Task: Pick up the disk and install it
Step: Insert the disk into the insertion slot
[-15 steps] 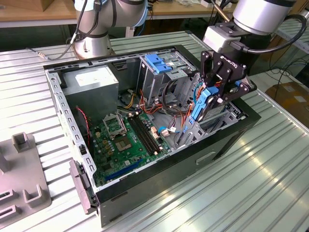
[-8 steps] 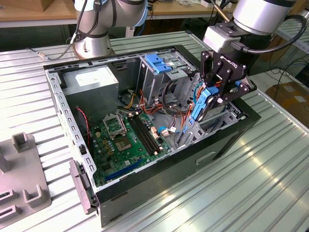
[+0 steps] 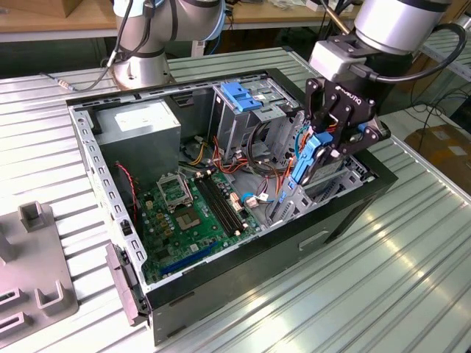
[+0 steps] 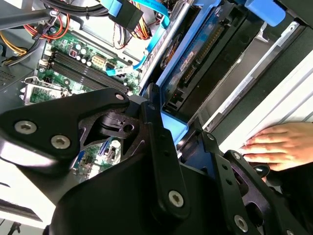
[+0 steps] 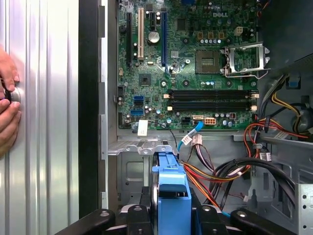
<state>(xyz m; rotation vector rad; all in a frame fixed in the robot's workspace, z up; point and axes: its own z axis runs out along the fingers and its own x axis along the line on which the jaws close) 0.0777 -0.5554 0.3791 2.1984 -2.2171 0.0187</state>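
Disk [image 3: 300,170] edge-on between fingers [image 3: 319,118], label hidden

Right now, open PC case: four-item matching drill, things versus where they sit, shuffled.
1. grey metal hard drive in blue plastic carrier
2. flat green motherboard
3. person's hand
4. fixed blue plastic bracket

A. atop the metal drive cage
B. on the ribbed metal table
C. clamped in the black gripper
D. on the black case's floor

Pairs: 1-C, 2-D, 3-B, 4-A

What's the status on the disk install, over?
Gripper shut on the disk. Held on edge over the open computer case. A hand rests on the table beside the case.
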